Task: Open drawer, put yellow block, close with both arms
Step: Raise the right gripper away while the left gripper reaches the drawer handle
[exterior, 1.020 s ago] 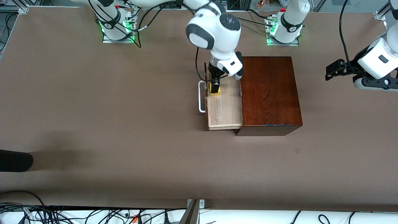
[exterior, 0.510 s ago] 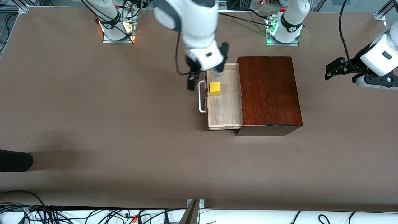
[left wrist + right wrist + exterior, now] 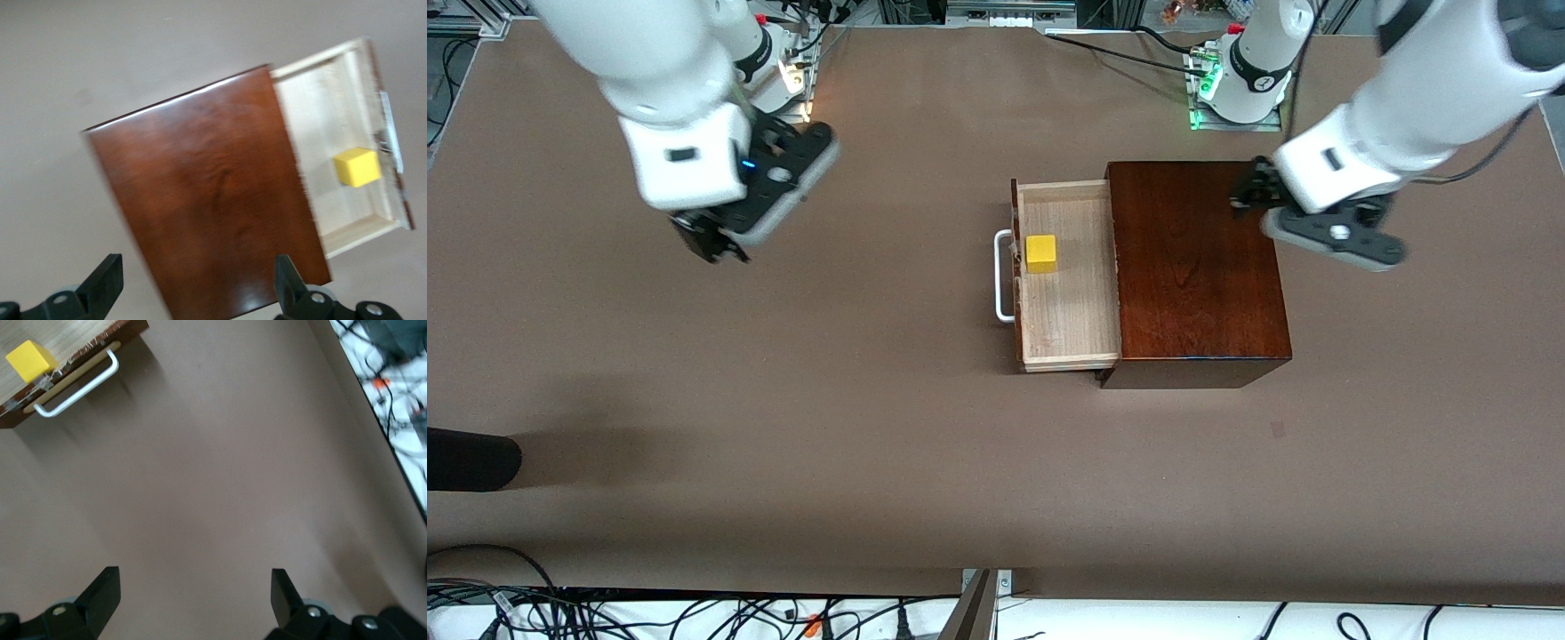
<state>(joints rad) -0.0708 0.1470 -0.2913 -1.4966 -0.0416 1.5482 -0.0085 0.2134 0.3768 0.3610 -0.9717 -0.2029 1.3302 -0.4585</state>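
Sitting in the open drawer (image 3: pixel 1069 276), the yellow block (image 3: pixel 1040 253) is lying near the handle (image 3: pixel 1003 276); right gripper (image 3: pixel 711 240) spread wide, empty, over bare table; left gripper (image 3: pixel 1249 191) wide over the box (image 3: pixel 1196 271); drawer likely sliding stiffly, best pushed at its front.

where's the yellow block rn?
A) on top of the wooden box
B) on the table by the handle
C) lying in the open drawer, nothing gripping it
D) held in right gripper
C: the yellow block sits on the floor of the pulled-out drawer, with the right gripper open over bare table and the left gripper open over the wooden box.
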